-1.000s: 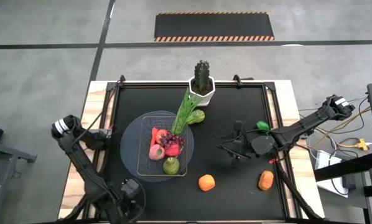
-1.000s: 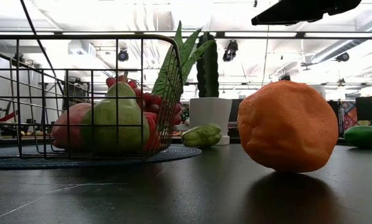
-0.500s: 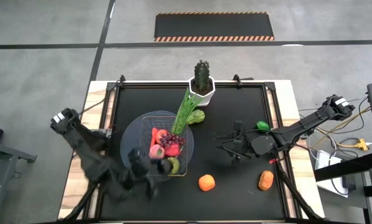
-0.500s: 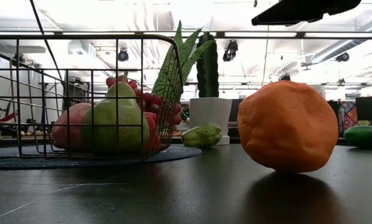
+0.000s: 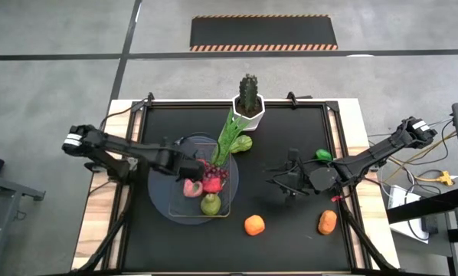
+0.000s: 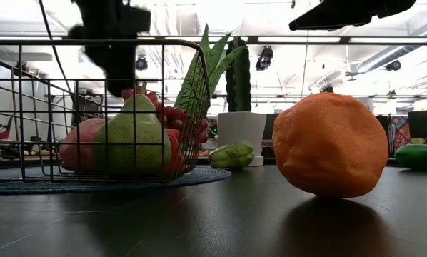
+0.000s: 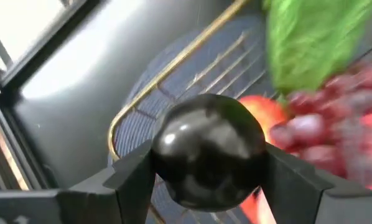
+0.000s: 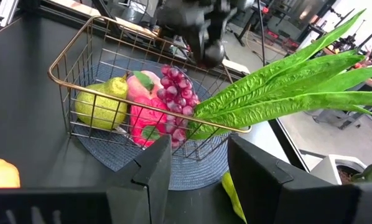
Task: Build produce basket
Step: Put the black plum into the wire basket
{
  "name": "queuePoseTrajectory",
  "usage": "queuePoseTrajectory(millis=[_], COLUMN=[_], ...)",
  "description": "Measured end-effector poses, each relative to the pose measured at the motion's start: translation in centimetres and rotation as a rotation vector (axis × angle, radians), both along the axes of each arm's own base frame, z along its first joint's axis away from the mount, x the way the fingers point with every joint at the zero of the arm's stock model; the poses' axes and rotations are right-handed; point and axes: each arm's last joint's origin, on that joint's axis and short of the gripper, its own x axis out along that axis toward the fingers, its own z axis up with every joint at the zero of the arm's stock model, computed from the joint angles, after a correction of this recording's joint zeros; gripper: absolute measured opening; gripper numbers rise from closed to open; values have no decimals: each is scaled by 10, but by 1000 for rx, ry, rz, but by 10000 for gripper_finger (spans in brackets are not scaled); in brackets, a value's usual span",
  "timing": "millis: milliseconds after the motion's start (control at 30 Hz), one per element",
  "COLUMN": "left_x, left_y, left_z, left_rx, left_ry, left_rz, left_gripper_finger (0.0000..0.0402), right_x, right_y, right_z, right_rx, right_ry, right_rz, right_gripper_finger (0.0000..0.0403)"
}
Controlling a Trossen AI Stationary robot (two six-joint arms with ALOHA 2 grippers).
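The wire basket [image 5: 228, 205] stands on a round grey-blue disc [image 5: 158, 192] left of the table's middle. It holds a green pear [image 5: 211, 204], pink and red apples [image 5: 191, 186], purple grapes [image 8: 173, 90] and a long leafy stalk [image 5: 227, 138] leaning over its far rim. My left gripper [image 5: 192, 164] hangs over the basket's left part, shut on a dark glossy round fruit [image 7: 208, 155]. My right gripper [image 5: 279, 184] waits open to the right of the basket, with nothing between its fingers [image 8: 155, 180]. My left gripper pinches the dark round fruit between its two fingers, one on each opposite side [image 7: 164, 171]. The fingers [image 7: 285, 177] come slanting down from the table's left. The fruit hangs clear above the produce in the basket [image 8: 212, 53].
A cactus in a white pot [image 5: 248, 103] stands at the far middle, with a green fruit [image 5: 244, 143] beside it. An orange [image 5: 253, 225] and another orange piece [image 5: 327, 222] lie near the front; a green piece [image 5: 323, 156] lies at the right.
My left arm has swung fast from the table's near left corner toward the far edge and the right. Its gripper has turned as it went and now hangs over the basket. The produce in the basket and my right arm have kept still.
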Motion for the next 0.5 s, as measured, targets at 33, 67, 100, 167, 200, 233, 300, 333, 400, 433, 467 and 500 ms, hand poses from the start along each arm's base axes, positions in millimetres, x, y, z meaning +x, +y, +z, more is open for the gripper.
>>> queuePoseTrajectory(millis=[33, 67, 100, 167, 200, 233, 300, 333, 400, 433, 467, 500], left_x=[0, 0, 1, 2, 0, 0, 0, 0, 0, 0, 0, 0], left_y=[5, 8, 10, 12, 13, 14, 14, 15, 15, 15, 15, 15], left_z=[-6, -11, -15, -21, -23, -24, -24, -24, -24, -24, -24, -25], left_rx=[-25, -44, -55, -61, -60, -61, -55, -49, -46, -45, -45, -44], left_ry=[22, 34, 34, 30, 43, 49, 43, 43, 41, 41, 41, 41], left_rz=[0, -4, -10, -7, -3, 0, 3, 4, 10, 10, 10, 10], left_gripper_finger=[233, 233, 233, 233, 233, 233, 233, 233, 233, 233, 233, 233], right_x=[0, 0, 0, 0, 0, 0, 0, 0, 0, 0, 0, 0], right_y=[0, 0, 0, 0, 0, 0, 0, 0, 0, 0, 0, 0], right_z=[0, 0, 0, 0, -1, -1, -1, -1, -1, -1, -1, -1], right_rx=[1, 5, 7, 8, 8, 9, 9, 9, 8, 8, 8, 8], right_ry=[0, -1, -1, 3, 6, 8, 11, 10, 11, 11, 10, 11], right_rz=[0, -2, -2, -3, -4, -4, -5, -5, -4, -4, -4, -5], right_gripper_finger=[146, 146, 146, 146, 146, 146, 146, 146, 146, 146, 146, 146])
